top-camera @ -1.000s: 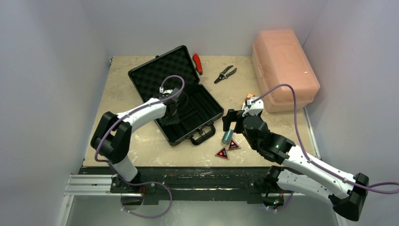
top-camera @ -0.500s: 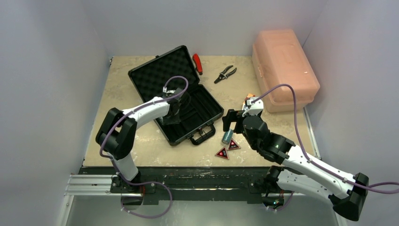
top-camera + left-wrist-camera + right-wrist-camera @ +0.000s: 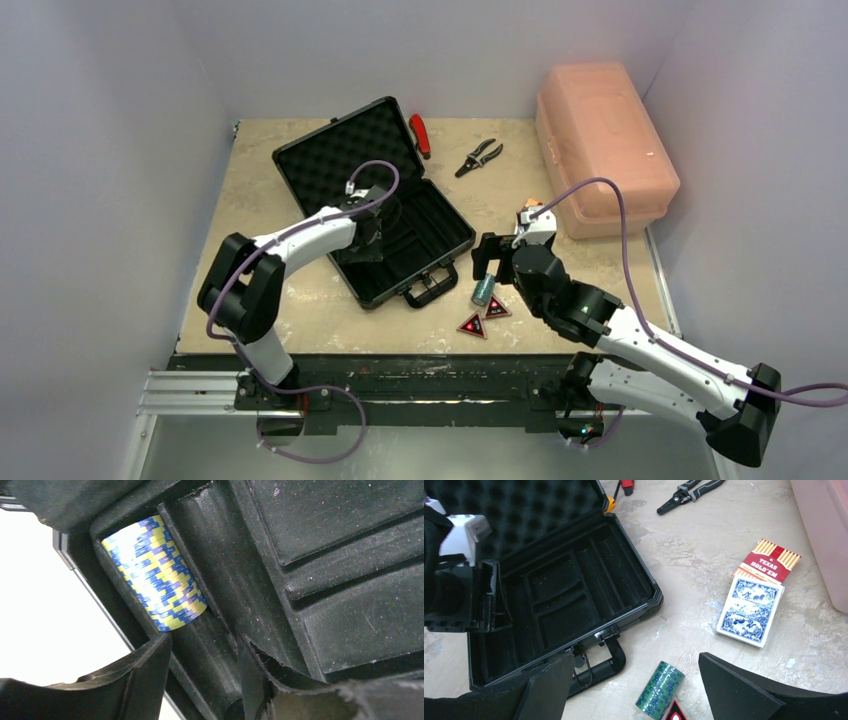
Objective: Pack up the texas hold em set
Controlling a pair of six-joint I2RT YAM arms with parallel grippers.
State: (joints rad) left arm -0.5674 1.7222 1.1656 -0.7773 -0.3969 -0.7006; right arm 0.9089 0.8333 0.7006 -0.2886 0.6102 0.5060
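Briefcase (image 3: 340, 150) open on bench (image 3: 300, 300), egg-crate foam lid, black moulded tray. Blue-yellow chip roll (image 3: 155, 580) lies in a tray groove. Left end effector (image 3: 204, 647) parted, empty, near it. Teal chip roll (image 3: 660, 686), red-black triangles (image 3: 472, 325), blue deck (image 3: 751, 610) and red deck (image 3: 769, 562) on bench. Right end effector (image 3: 634, 656) wide, empty, above teal chip roll.

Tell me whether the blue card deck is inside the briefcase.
No, the blue deck lies on the table, outside the briefcase.
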